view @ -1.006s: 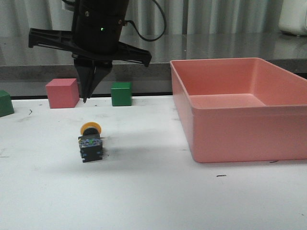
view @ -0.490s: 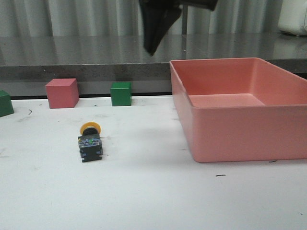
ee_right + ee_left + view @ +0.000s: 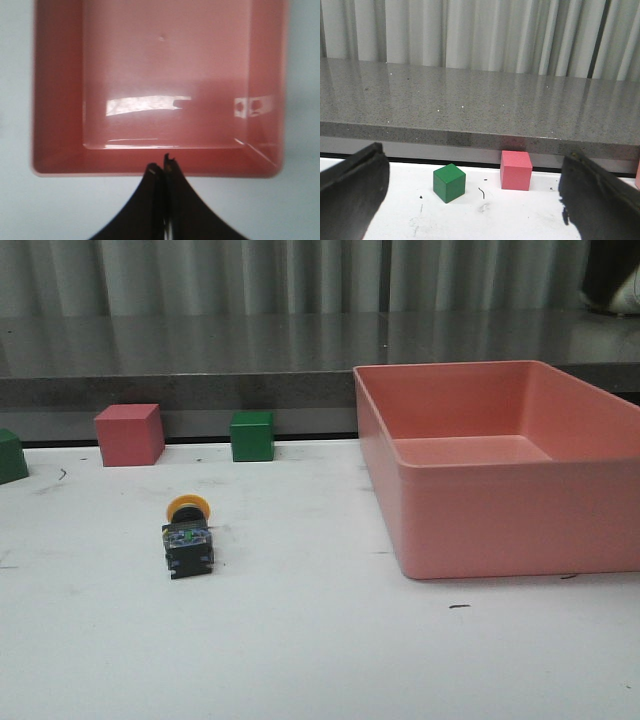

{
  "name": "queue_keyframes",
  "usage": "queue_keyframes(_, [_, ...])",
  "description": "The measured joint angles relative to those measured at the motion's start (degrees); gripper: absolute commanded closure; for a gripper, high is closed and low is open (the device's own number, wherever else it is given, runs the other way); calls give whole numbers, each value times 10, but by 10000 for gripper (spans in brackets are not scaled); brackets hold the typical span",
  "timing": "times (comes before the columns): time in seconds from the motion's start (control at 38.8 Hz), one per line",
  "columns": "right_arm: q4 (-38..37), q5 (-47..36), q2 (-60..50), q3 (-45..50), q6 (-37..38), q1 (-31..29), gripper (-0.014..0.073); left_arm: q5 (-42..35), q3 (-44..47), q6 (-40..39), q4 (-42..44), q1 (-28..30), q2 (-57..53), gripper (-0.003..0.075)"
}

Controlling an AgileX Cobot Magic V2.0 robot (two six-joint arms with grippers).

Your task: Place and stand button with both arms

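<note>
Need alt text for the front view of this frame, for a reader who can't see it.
A small yellow-capped button lies on a white table, its cap pointing toward the back and the right gripper just in view in the top-right corner. A large empty pink bin sits to its right, and a pink cube and two green cubes line the table's far edge.

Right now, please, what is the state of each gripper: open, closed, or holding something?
Left gripper: open, fingers spread wide, holding nothing.
Right gripper: closed, fingers pressed together, holding nothing, above the pink bin.
</note>
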Motion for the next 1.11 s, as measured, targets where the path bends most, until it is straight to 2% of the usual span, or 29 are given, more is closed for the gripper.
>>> queue_keyframes(0.21, [-14,-81,-133,157,-31,-63,657,0,0,0,0,0,0,60])
queue_keyframes(0.44, [-50,-262,-322,344,-43,-66,657,0,0,0,0,0,0,60])
queue_keyframes(0.65, [-88,-364,-499,481,-46,-66,657,0,0,0,0,0,0,60])
queue_keyframes(0.88, [-92,-433,-658,570,-46,-66,657,0,0,0,0,0,0,60])
queue_keyframes(1.11, [-93,-439,-716,590,-47,-66,657,0,0,0,0,0,0,60])
